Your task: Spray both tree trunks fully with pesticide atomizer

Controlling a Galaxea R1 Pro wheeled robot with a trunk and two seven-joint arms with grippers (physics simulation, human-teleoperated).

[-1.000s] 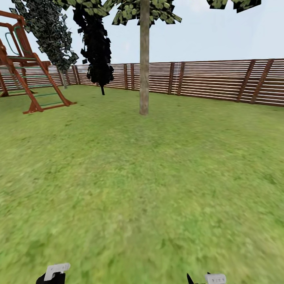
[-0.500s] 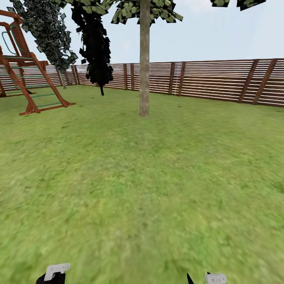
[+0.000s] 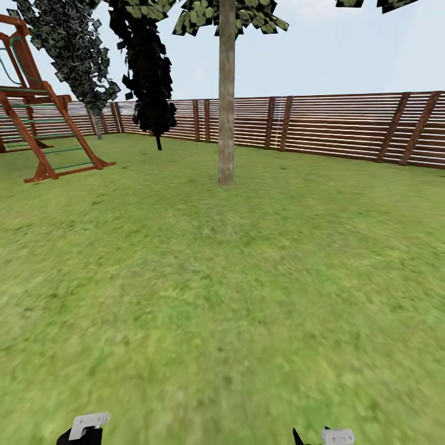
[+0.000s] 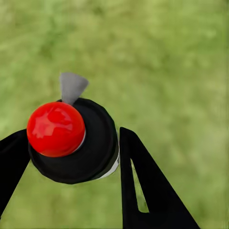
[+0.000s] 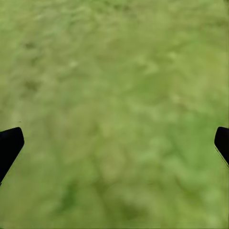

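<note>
The left gripper [image 4: 71, 157] is clamped around the pesticide atomizer [image 4: 76, 140], a small round black bottle with a glossy red ball top and a grey cone-shaped nozzle. Its two black wedge-shaped fingers [image 4: 143, 186] press against the bottle's sides, above blurred green grass. The right gripper [image 5: 114, 143] is spread wide and holds nothing; its dark fingertips sit at the edges of the right wrist view, over the lawn.

In the head view, a tree [image 3: 226, 12] stands ahead across the lawn [image 3: 222, 296], well apart from the robot. The tree trunk [image 3: 226, 105] is a straight, bare, mottled grey-tan column, slightly flared at its base, under a blocky dark green crown. Behind it runs a brown horizontal-slat fence [image 3: 346, 123]. A near-black narrow tree [image 3: 148, 74] and a red-brown wooden play frame [image 3: 37, 123] stand toward the left.

Risks, as a judgement: the trunk is far off, so spraying from here would likely miss the bark. The smooth, round bottle could turn or slip in the grip, aiming the nozzle away from the trunk. No whitish specks are visible on the bark.
</note>
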